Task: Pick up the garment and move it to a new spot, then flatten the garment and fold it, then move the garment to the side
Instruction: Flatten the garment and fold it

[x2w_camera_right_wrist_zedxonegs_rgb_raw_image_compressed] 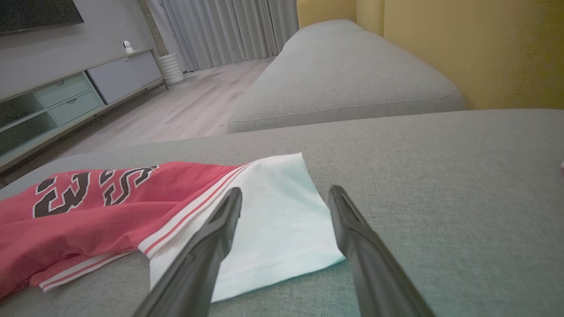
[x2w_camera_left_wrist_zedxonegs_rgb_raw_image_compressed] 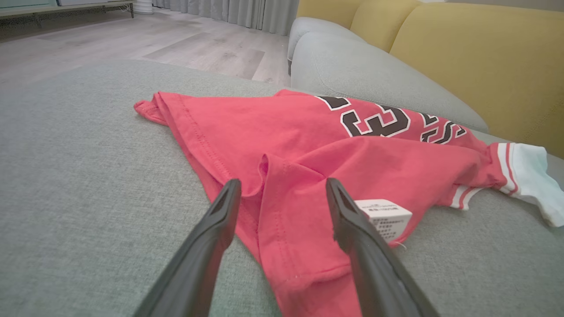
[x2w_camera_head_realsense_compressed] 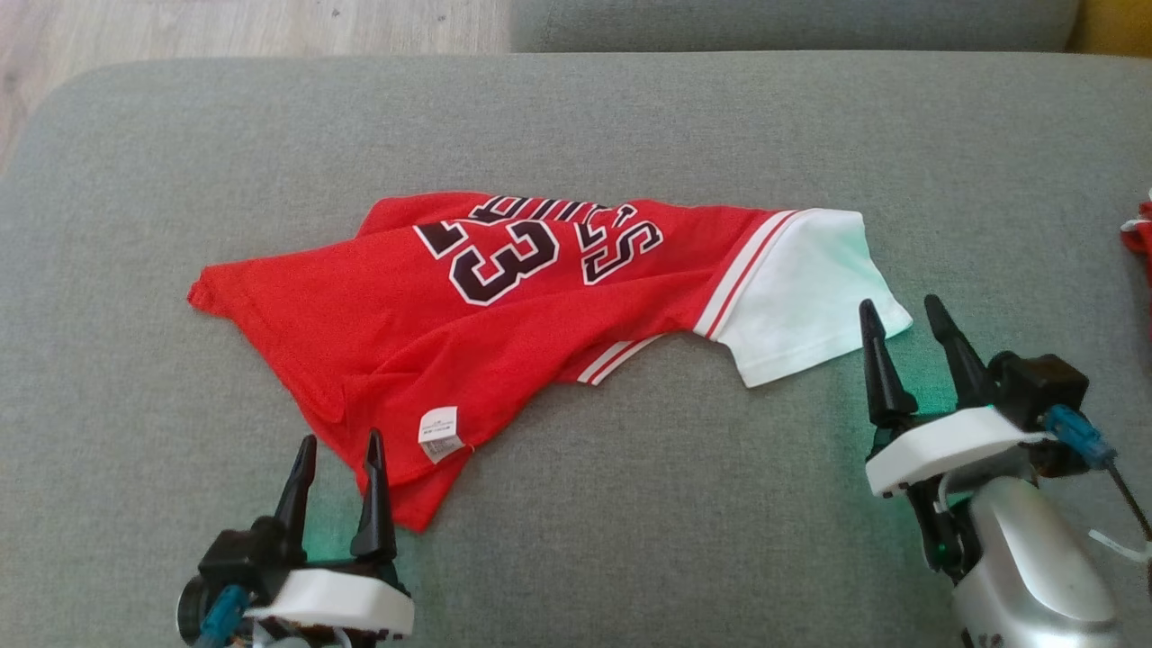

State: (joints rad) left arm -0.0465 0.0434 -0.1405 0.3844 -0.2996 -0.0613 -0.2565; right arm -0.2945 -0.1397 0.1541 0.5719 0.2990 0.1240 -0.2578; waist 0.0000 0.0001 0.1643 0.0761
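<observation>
Garment: red jersey with black-and-white lettering and a white sleeve. It lies on the grey sofa cushion, roughly mid-cushion. It is not flat: the body is doubled over itself, with ridges across the lower half, and the numerals are partly covered by a fold. A white label sticks out at the near hem.

Left pincer: fingers spread, nothing held. In the left wrist view they straddle the near hem corner, one finger on each side of a raised crease. I cannot tell whether the tips touch the cloth.

Right pincer: fingers spread, empty, just beside the outer corner of the white sleeve. In the right wrist view the sleeve edge sits between the fingers.

Step, as judged: the garment is down on the cushion but not spread, so flattening is in hand. The fold and the move to the side are not yet done.

Next move calls for:
- Each pincer closing on its own end, hem corner at left and sleeve edge at right, taking only the top layer.
- Drawing the two ends apart to pull out the overlap.

Risk: pinching both layers would drag the fold along rather than open it.
</observation>
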